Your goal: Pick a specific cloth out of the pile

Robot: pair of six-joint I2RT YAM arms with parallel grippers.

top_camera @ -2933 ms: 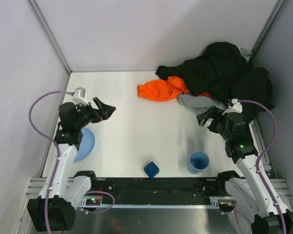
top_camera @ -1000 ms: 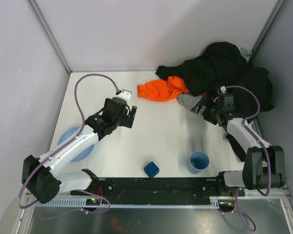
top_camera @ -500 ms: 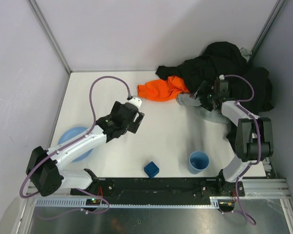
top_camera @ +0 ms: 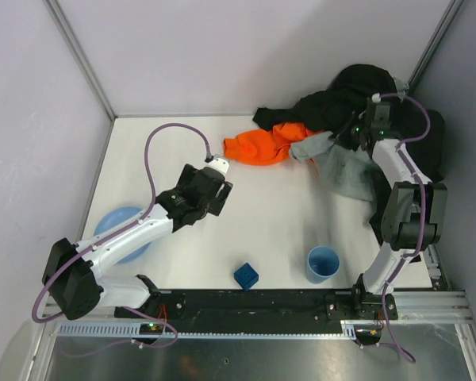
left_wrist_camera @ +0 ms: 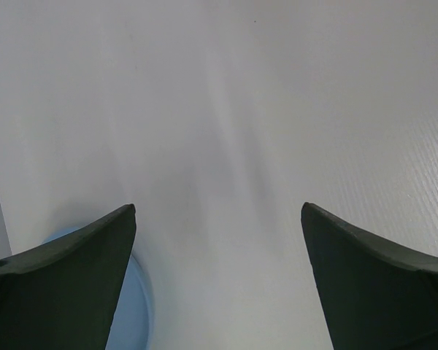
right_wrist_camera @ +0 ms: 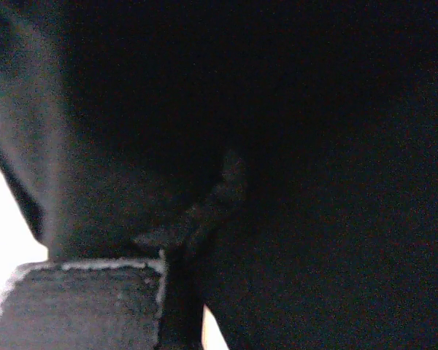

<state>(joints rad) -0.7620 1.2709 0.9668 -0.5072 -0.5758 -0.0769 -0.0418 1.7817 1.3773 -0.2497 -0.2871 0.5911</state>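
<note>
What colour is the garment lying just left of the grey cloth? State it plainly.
The garment is bright orange, clearest in the top external view.

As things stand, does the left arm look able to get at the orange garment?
Probably yes. The left gripper hangs open over bare table close to the orange garment, whose near edge lies uncovered. Nothing stands between them, and the gap looks short.
</note>
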